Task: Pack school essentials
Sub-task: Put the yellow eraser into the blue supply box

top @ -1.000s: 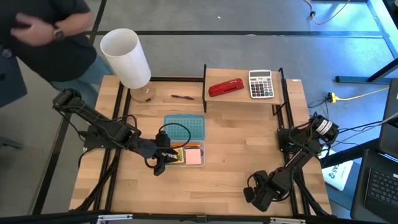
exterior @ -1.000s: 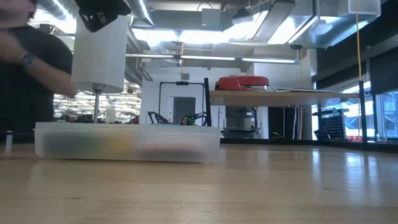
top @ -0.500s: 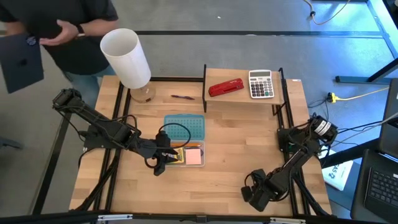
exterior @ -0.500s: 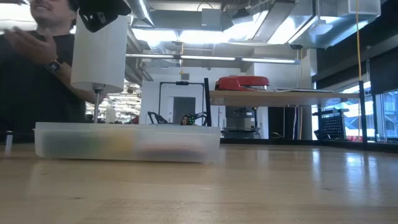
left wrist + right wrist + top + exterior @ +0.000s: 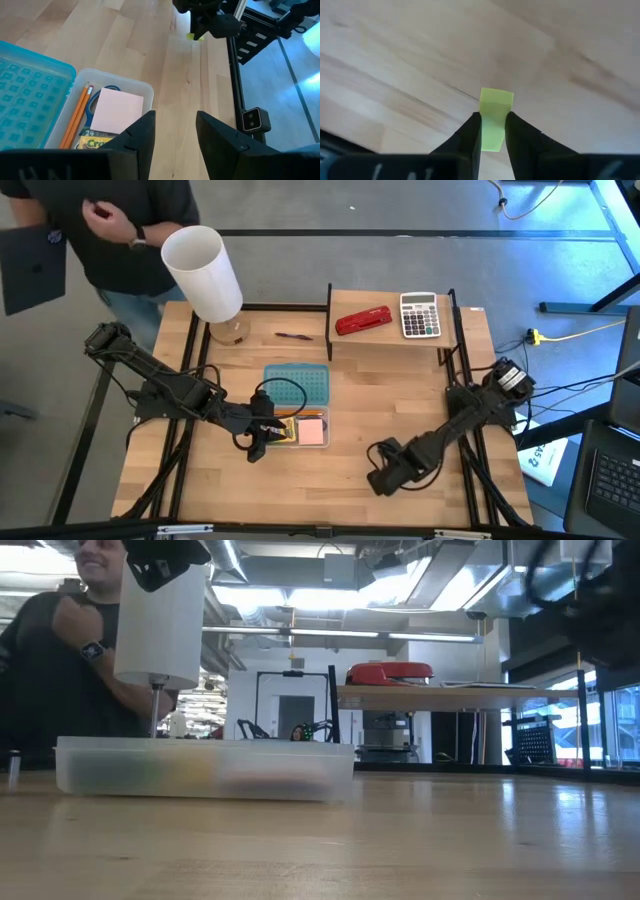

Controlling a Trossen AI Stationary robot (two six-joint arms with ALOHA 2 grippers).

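My right gripper [image 5: 383,477] points down over the near right part of the table, shut on a tiny yellow-green block [image 5: 495,116]. The block also shows under that gripper in the left wrist view [image 5: 195,36]. My left gripper [image 5: 175,134] hovers open over the near left end of a clear case [image 5: 300,430], with nothing between its fingers. Inside the case lie a pink sticky-note pad [image 5: 117,110], orange pencils [image 5: 77,115], a crayon box [image 5: 92,144] and blue-handled scissors [image 5: 95,102]. A thin dark-red pen [image 5: 293,336] lies flat on the table farther back. My right gripper pinches the small block by two opposite sides [image 5: 492,132] between its two fingers. The fingers come from above, pointing down. The block's free end [image 5: 496,97] sticks out past the fingertips, and the block is lifted clear of the wood.
The case's teal lid [image 5: 296,385] lies open on its far side. A raised shelf [image 5: 400,338] at the back right carries a red stapler [image 5: 363,320] and a grey calculator [image 5: 419,315]. A white cylinder [image 5: 203,272] stands at the back left, with a person [image 5: 90,230] behind it.
My right gripper has moved toward the table's left, nearer the case, rising a little and rolling its wrist, still shut on the block. The person behind the table has shifted about. My left gripper has kept still.
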